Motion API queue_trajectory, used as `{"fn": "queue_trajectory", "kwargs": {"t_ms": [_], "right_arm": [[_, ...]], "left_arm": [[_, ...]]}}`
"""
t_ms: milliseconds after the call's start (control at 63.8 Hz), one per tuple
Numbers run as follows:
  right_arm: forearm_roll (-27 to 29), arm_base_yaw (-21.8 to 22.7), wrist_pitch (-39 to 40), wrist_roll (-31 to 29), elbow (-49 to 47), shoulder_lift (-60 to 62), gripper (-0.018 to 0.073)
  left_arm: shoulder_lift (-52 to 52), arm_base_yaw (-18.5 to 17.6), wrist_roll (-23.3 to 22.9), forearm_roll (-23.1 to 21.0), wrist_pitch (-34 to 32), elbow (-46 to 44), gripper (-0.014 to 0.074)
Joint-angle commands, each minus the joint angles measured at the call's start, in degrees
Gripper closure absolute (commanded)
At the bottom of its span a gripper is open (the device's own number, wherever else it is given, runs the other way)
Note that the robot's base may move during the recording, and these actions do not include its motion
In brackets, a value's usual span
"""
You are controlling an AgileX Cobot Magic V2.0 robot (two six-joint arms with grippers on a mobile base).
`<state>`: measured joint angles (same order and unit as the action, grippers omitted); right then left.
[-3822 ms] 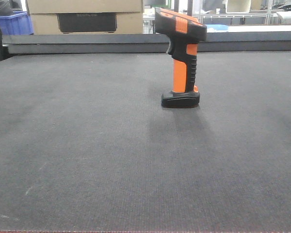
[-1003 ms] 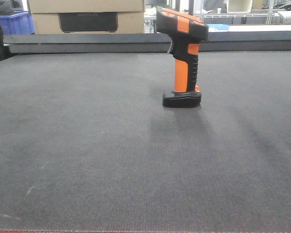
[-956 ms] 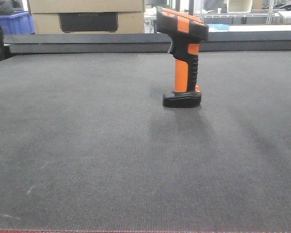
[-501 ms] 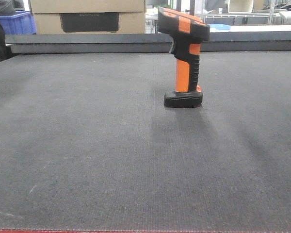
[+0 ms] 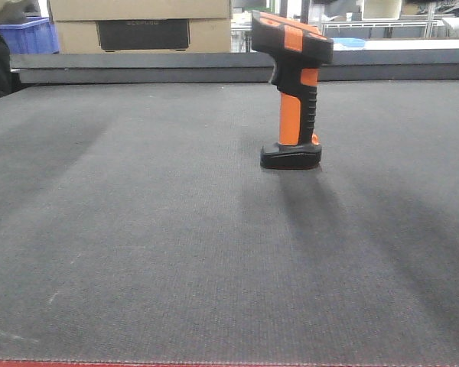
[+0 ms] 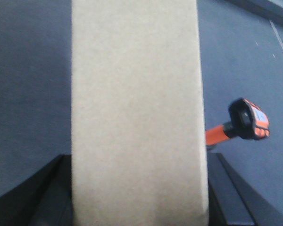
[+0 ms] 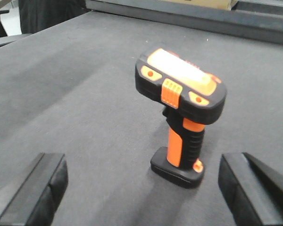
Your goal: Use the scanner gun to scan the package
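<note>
Found scanner gun point(image 5: 292, 92) upright on flat black foot, right of centre on counter point(image 5: 122, 252), nearer far edge than near one. Noted long axis vertical, along handle. Saw head jutting to pic's left in front view, top sloping down to the right. In left wrist view saw head nearly end-on, w/ handle as orange strip running behind package edge. Looked black overall, w/ orange patches on top, orange stripe down handle, ribbed black grip and small orange bit at foot.

Saw package point(image 6: 134, 94) filling middle of left wrist view: plain tan cardboard, blurred, long axis running up pic, away from wrist. Caught left pincer point(image 6: 139, 160) clamped on it, dark fingers point(image 6: 35, 200) against both sides at lower end. Sat left of scanner gun in that view, apart from it.

Found right pincer point(image 7: 141, 165) spread wide, holding nothing. Saw its fingers point(image 7: 35, 190) at either side of pic, w/ scanner gun between and beyond them, not touching.

Noted counter as dark grey woven mat, w/ faint scuffs and red strip along near edge. Behind far edge saw dark ledge point(image 5: 138, 69), then tan box w/ black panel point(image 5: 141, 32). Spotted blue crate point(image 5: 27, 34) at left and metal racks point(image 5: 382, 19) at right, in bright bg.
</note>
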<state>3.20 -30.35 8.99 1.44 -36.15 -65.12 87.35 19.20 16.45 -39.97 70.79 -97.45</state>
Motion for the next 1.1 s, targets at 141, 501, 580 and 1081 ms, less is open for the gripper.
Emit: {"fn": "queue_trajectory", "kwargs": {"t_ms": [141, 501, 580, 1081], "right_arm": [[7.06, -0.19, 14.44, -0.22, -0.42, -10.52, 0.0008], [21.82, -1.01, 33.29, -8.75, -0.46, -23.09, 0.0008], [23.44, -2.56, 35.47, -9.41, -1.46, -24.99, 0.0008], [34.81, -6.33, 37.15, -14.28, -8.45, -33.13, 0.0008]], "left_arm": [[-0.7, -1.97, -0.27, -1.74, -0.82, 0.08, 0.0708], [-0.7, -1.97, -0.27, -1.85, -0.82, 0.08, 0.0708], [-0.7, -1.97, -0.27, -1.75, -0.82, 0.08, 0.0708], [-0.7, -1.97, -0.27, -1.75, -0.82, 0.08, 0.0708]]}}
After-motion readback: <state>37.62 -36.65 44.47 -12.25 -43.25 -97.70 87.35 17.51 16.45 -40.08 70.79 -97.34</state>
